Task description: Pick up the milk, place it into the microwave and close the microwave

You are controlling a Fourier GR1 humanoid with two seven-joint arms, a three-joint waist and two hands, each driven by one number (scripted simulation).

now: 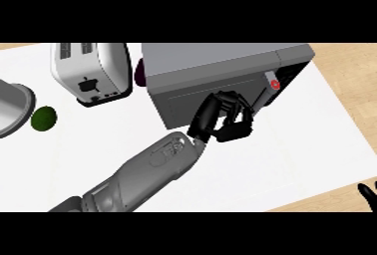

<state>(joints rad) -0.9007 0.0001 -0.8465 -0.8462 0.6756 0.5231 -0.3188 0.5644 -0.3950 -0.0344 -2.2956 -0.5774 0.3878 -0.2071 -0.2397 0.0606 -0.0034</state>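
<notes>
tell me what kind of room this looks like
Most likely a kitchen counter. A white worktop carries a silver toaster and a grey microwave, with a metal pot's edge and a green lime-like fruit at the left. The robot's left hand is at the microwave's door.

No text, brand or number can be read anywhere; the only mark is a small red and white dot on the microwave.
</notes>
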